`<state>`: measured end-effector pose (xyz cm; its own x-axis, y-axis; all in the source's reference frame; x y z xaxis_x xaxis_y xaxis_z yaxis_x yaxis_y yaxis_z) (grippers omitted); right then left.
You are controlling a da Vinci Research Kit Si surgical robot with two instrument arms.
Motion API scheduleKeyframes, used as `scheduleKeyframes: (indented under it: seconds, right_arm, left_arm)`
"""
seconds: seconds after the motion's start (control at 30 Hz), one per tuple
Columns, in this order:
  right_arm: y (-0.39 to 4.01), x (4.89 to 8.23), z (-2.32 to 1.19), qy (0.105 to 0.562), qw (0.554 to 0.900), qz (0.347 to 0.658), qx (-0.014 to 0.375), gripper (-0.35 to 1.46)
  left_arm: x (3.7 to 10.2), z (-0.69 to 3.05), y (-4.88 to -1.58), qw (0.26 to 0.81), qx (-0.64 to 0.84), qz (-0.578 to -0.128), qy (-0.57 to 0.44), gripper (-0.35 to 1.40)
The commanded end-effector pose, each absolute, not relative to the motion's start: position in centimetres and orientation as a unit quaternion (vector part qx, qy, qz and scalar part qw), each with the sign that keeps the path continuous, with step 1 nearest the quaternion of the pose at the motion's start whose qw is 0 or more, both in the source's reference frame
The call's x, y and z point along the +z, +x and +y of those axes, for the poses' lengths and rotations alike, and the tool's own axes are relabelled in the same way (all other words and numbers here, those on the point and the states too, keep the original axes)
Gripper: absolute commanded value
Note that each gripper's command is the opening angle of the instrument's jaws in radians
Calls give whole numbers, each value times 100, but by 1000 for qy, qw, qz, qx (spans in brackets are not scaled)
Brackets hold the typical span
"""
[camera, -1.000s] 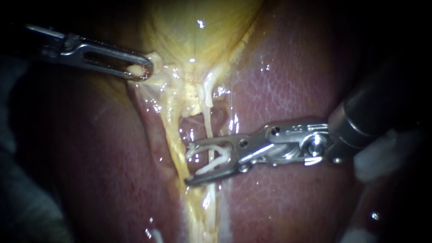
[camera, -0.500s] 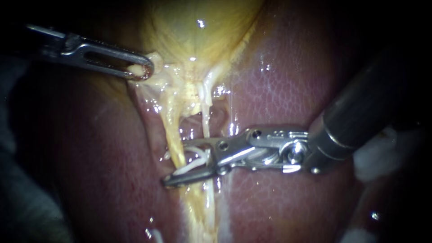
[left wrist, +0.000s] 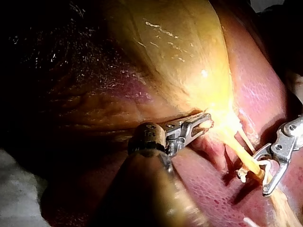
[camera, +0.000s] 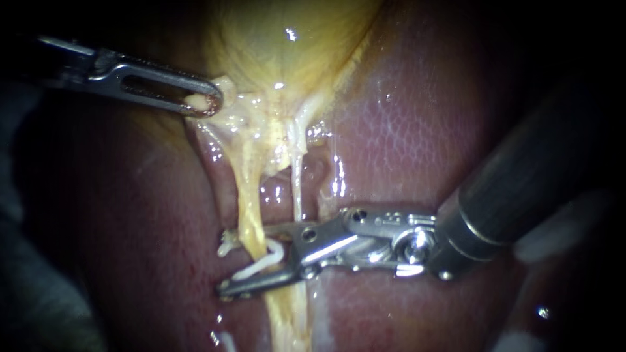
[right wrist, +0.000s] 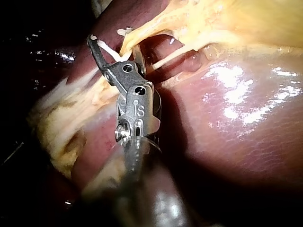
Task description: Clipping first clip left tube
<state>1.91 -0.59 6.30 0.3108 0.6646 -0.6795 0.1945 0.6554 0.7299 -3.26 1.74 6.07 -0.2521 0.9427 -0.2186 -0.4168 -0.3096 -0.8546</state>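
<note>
Right claw is part open with one white clip seated in it, straddling the left tube low down. Two tubes in all. The left claw is clamped on the gallbladder edge.

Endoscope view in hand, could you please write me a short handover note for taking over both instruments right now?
Left instrument: jaws shut on the gallbladder at its lower edge, holding it up.
Right instrument: jaws apart, carrying the open white clip, astride the left tube.
The thinner right tube meets the upper jaw near the hinge; I cannot tell whether it lies inside too.
Done: clip positioned around the left tube.
Left: check the right tube is clear, squeeze the clip shut, release and back out.
</note>
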Motion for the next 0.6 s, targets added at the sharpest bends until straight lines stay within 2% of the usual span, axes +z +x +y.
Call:
scheduleKeyframes:
  seconds: [0.03,0.27,0.37,0.6]
  right_arm:
    - [191,627,-60,383,712,565,164,48]
    - [189,617,-61,400,703,567,155,39]
    - [186,615,-61,412,700,564,153,30]
    - [179,613,-60,416,698,560,162,-11]
  left_arm:
    - [606,174,-326,476,713,-344,-383,-35]
    - [606,174,-326,476,713,-344,-383,-35]
    - [606,174,-326,476,713,-344,-383,-35]
    - [607,174,-326,476,713,-344,-383,-35]
